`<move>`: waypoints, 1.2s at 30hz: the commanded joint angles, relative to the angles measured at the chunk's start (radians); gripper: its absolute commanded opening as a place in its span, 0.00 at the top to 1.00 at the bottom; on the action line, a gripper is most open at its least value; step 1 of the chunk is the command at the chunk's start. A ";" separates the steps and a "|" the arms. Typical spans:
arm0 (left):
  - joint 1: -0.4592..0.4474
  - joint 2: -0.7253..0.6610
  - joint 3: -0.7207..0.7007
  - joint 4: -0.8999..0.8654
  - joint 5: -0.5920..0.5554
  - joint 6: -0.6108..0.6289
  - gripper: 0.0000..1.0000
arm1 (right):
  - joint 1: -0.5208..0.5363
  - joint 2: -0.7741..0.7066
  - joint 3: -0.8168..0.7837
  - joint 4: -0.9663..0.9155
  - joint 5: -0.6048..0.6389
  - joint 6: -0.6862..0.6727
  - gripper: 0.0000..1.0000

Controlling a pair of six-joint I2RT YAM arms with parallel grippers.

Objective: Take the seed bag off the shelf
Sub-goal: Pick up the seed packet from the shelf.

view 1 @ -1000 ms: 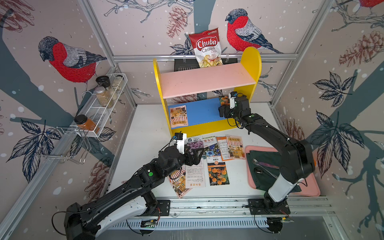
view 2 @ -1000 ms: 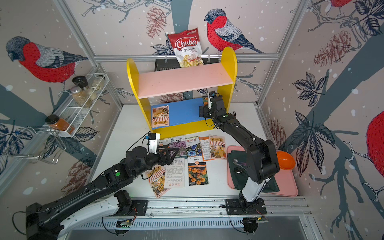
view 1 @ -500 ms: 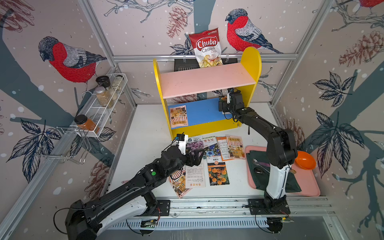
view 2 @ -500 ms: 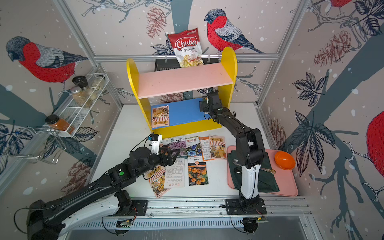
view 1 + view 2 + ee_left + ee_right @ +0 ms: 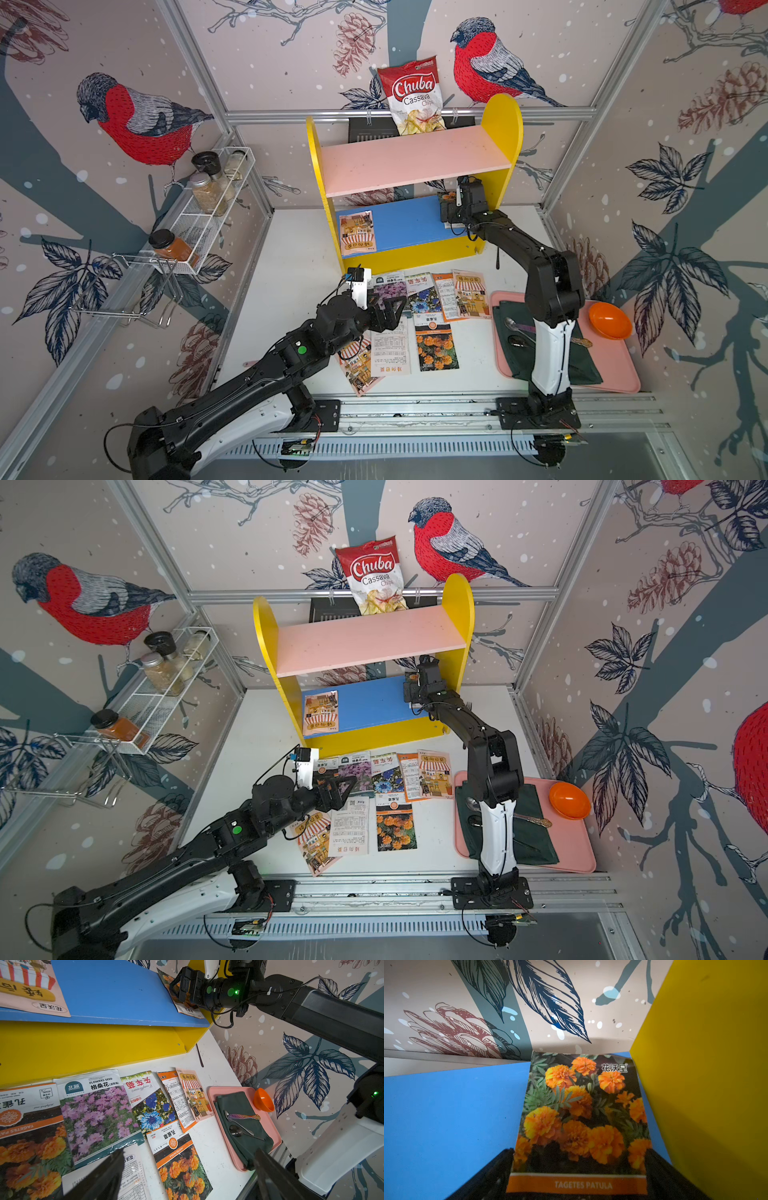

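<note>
Step in hand: the approach to the grasp, with nothing lifted yet.

- The seed bag (image 5: 581, 1115) lies flat on the shelf's (image 5: 500, 137) blue lower board (image 5: 407, 224), just beside the yellow side panel. In the left wrist view its near end lies just short of the board's front edge.
- The right fingers (image 5: 492, 1172) are spread wide and released, one on each side of the bag's near end. They grasp nothing.
- The left fingers (image 5: 104, 1176) are also apart and empty, hovering over the packets on the desk (image 5: 299, 257) in front of the shelf.
- A second bag (image 5: 356, 232), with a striped awning picture, lies at the far end of the same board.

Next move, as we judge it: close on the near end, then draw straight out from under the pink board, clear of the side panel. The bag is thin and limp, so a squeeze across its width may buckle it rather than hold.

Writing read:
- The shelf bag reads "TAGETES PATULA" on an orange band, with marigolds and Chinese characters above.
- A purple-flower packet (image 5: 93, 1109) in front of the shelf reads "FLOWERS SEED".
- A marigold packet (image 5: 178, 1157) beside it also reads "TAGETES PATULA".
- The crisp bag (image 5: 415, 95) behind the shelf reads "Chuba Cassava Chips".
</note>
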 commanded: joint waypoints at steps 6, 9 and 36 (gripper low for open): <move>0.005 -0.038 -0.020 0.014 -0.032 0.001 0.03 | 0.011 0.001 -0.036 -0.018 -0.024 -0.006 0.01; 0.006 -0.045 -0.025 0.014 -0.040 0.000 0.03 | 0.027 -0.012 -0.056 -0.015 -0.025 -0.004 0.01; 0.019 -0.054 -0.031 0.048 -0.054 -0.020 0.03 | 0.255 -0.194 -0.320 0.053 0.013 0.130 0.02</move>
